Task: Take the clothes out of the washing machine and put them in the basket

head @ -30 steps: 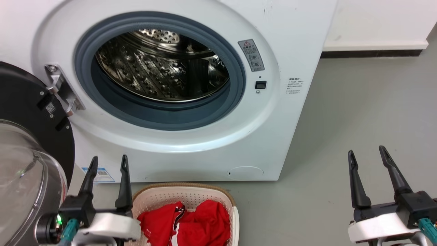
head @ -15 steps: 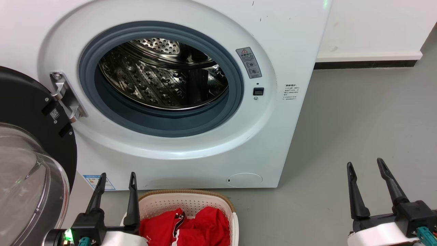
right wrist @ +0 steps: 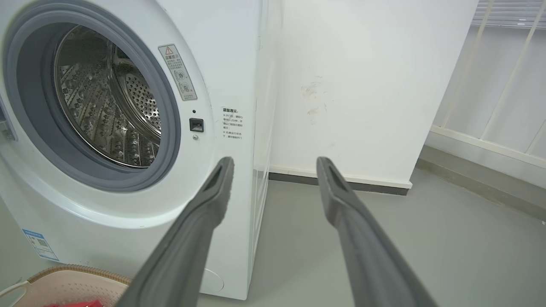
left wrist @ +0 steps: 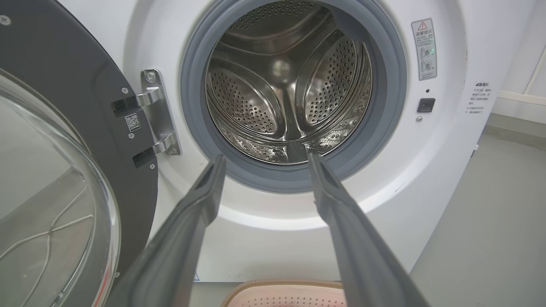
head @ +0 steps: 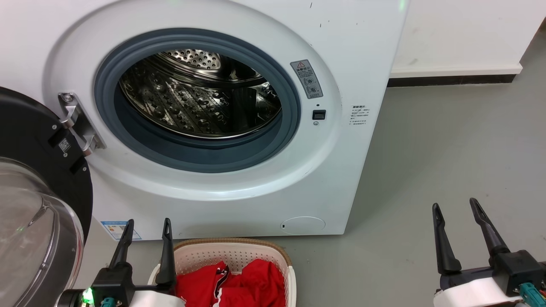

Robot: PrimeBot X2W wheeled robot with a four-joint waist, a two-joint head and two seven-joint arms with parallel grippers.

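The red clothes [head: 251, 281] lie in the basket [head: 239, 255] at the bottom centre of the head view, just before the washing machine [head: 362, 64], whose door [head: 25, 140] stands open at left. The left gripper [head: 148, 221] at lower left and the right gripper [head: 454, 204] at lower right both have their fingers spread apart.

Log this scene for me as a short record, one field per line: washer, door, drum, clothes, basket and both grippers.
washing machine: white front-loader on the grey floor
door: swung open to the left
drum: steel, nothing visible inside
basket: on the floor before the machine
clothes: red, lying in the basket
left gripper: open, empty, left of the basket
right gripper: open, empty, right of the machine
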